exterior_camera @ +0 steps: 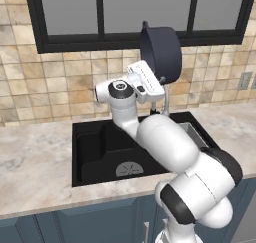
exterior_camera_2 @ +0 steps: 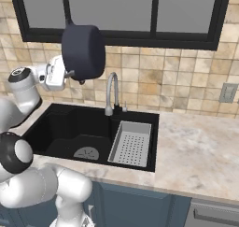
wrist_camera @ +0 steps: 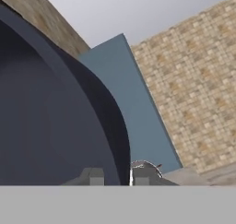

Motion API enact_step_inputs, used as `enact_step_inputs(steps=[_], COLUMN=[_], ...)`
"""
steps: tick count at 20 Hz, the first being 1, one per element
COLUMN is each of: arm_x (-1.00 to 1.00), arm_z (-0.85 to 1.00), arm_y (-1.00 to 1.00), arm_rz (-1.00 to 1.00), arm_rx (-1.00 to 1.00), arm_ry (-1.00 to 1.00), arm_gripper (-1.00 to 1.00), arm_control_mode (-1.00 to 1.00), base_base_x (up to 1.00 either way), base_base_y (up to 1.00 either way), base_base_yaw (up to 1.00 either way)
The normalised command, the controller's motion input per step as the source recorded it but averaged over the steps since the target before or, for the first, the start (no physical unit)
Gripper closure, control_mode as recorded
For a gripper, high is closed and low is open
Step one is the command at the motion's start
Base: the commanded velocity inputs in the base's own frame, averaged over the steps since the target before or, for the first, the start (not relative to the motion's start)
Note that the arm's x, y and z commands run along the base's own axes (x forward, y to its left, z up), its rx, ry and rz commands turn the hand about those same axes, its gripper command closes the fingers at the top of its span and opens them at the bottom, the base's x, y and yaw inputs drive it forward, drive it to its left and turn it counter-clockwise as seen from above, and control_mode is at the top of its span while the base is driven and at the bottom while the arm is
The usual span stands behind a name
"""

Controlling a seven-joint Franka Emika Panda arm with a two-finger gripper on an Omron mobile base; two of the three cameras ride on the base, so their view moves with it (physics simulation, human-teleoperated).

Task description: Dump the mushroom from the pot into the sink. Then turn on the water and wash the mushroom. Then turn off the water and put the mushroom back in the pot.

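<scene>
We can read no text, label, brand, number or sign anywhere in these views. We find no lettering on the pot (exterior_camera: 161,52), the sink (exterior_camera_2: 56,128) or the wall outlet (exterior_camera_2: 228,93) at the far right.

A beige and tan tiled wall (exterior_camera_2: 177,76) runs behind a pale marbled counter (exterior_camera_2: 200,146). A wide black-framed window (exterior_camera_2: 154,11) with grey panes sits above it. Blue-grey cabinet fronts (exterior_camera: 75,222) run under the counter's front edge. A grey wall outlet (exterior_camera_2: 228,93) sits on the tiles toward the counter's right end.
</scene>
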Motion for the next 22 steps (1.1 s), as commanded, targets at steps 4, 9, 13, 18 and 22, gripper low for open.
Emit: enact_step_inputs(steps=[4,9,13,18,22], arm_x=[0.27,0.34,0.27,0.18,0.33], arm_z=[-0.09,-0.04,0.00,-0.01,-0.11], arm_y=[0.00,0.02,0.12,0.24,0.24], arm_rz=[-0.03,-0.03,-0.04,-0.04,-0.04], arm_rx=[-0.04,-0.04,-0.03,-0.08,-0.10], arm_ry=[0.00,-0.01,-0.06,-0.05,-0.02], arm_gripper=[1.00,1.00,1.00,1.00,1.00], arm_control_mode=[-1.00,-1.00,-1.00,-1.00,-1.00], base_base_x=[0.00,0.00,0.00,0.00,0.00], base_base_y=[0.00,0.00,0.00,0.00,0.00], base_base_yaw=[0.00,0.00,0.00,0.00,0.00])
